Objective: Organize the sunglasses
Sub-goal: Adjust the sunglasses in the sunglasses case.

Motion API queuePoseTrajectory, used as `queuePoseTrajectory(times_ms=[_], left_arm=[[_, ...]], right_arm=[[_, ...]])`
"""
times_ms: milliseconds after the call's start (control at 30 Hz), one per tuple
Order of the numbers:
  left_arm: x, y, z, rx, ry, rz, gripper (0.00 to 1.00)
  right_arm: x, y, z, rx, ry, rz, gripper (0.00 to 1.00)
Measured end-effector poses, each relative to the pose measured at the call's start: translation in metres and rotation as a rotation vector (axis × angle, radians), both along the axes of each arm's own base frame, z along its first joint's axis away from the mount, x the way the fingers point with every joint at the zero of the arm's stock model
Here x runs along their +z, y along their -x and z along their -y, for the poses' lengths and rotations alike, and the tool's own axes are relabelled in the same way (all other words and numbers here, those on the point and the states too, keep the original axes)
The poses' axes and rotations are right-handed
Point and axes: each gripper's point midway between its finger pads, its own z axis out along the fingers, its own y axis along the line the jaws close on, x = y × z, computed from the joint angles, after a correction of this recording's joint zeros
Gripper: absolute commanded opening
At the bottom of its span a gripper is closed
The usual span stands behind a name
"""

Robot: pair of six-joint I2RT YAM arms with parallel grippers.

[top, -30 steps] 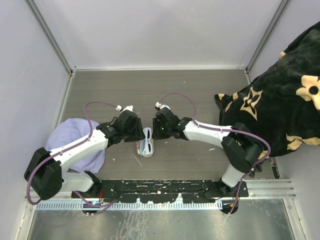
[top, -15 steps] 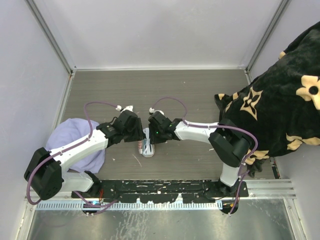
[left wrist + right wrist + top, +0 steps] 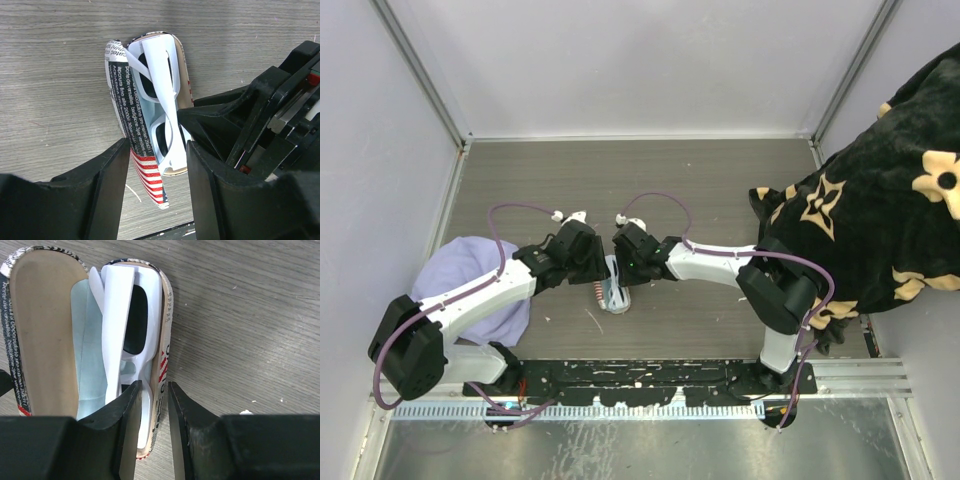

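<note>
The white sunglasses [image 3: 120,305] with dark lenses lie folded inside the open flag-patterned case [image 3: 42,315], on a light blue cloth [image 3: 90,355]. The case [image 3: 611,297] lies on the table between both arms. My right gripper [image 3: 154,387] straddles the case's right wall at its near end, one finger inside against the white frame and one outside. My left gripper [image 3: 156,150] is open and straddles the case's flag-striped end [image 3: 150,175] without closing on it. The sunglasses [image 3: 160,85] also show in the left wrist view. In the top view the left gripper [image 3: 598,272] and right gripper [image 3: 620,268] nearly meet.
A lavender cloth [image 3: 470,290] lies at the left under my left arm. A black blanket with tan flowers [image 3: 880,210] fills the right side. Walls close in the wood-grain table [image 3: 620,180] on three sides.
My right gripper has moved left onto the case's right wall. The case and sunglasses have turned slightly. The left arm has hardly moved.
</note>
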Motion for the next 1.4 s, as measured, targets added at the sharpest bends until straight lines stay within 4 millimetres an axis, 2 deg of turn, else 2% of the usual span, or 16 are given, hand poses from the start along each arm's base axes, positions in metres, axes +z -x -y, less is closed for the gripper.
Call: queuePoseTrajectory(times_ms=[267,467,600,967,1400], left_arm=[[0.0,0.0,0.0,0.0,0.0,0.0,0.5],[0.0,0.0,0.0,0.0,0.0,0.0,0.49],[-0.001,0.0,0.0,0.001,-0.001,-0.001,0.44],[-0.001,0.003,-0.004,0.005,-0.004,0.002,0.33],[-0.01,0.007,-0.009,0.009,-0.024,-0.012,0.29]], right_arm=[[0.0,-0.003,0.002,-0.011,0.01,0.015,0.37],[0.002,-0.005,0.003,-0.018,0.013,0.026,0.32],[0.005,-0.006,0.003,-0.018,0.008,0.032,0.28],[0.014,-0.01,0.003,-0.029,0.0,0.059,0.27],[0.028,-0.019,-0.001,-0.026,-0.004,0.096,0.27]])
